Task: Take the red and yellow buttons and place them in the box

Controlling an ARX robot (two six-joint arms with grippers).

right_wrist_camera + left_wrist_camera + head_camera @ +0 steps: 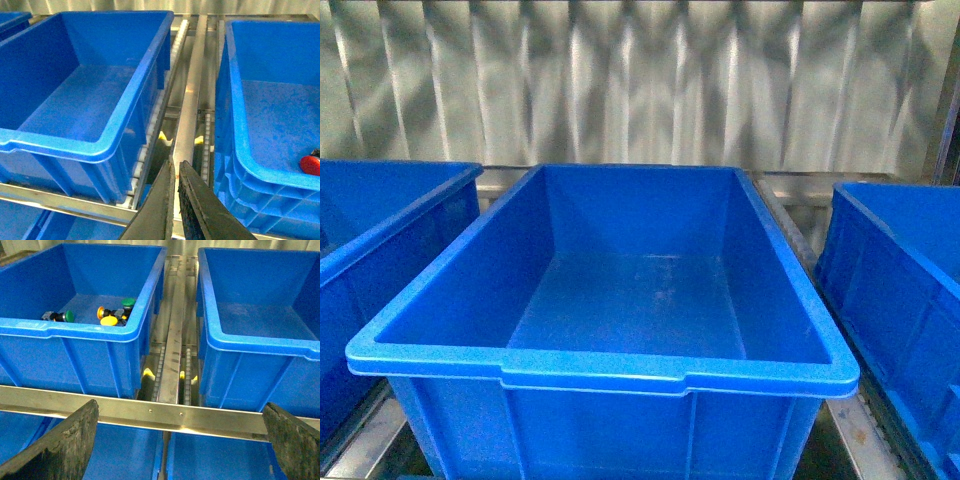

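In the left wrist view a blue bin (pixel 90 332) holds yellow-capped buttons (pixel 108 320) beside green-capped ones (pixel 129 303). A red button (pixel 311 164) lies inside another blue bin (pixel 240 150) at the edge of the right wrist view. The middle box (pixel 610 370) fills the front view and holds nothing. My left gripper (pixel 180 440) is open and empty, its fingers (pixel 65 440) wide apart over a steel rail. My right gripper (pixel 176 172) is shut and empty, over the gap between two bins. Neither gripper shows in the front view.
Blue bins stand either side of the middle box, one to its left (pixel 380 230) and one to its right (pixel 900 280). Steel rails with roller tracks (pixel 172 355) run between the bins. A corrugated metal wall (pixel 640 80) stands behind.
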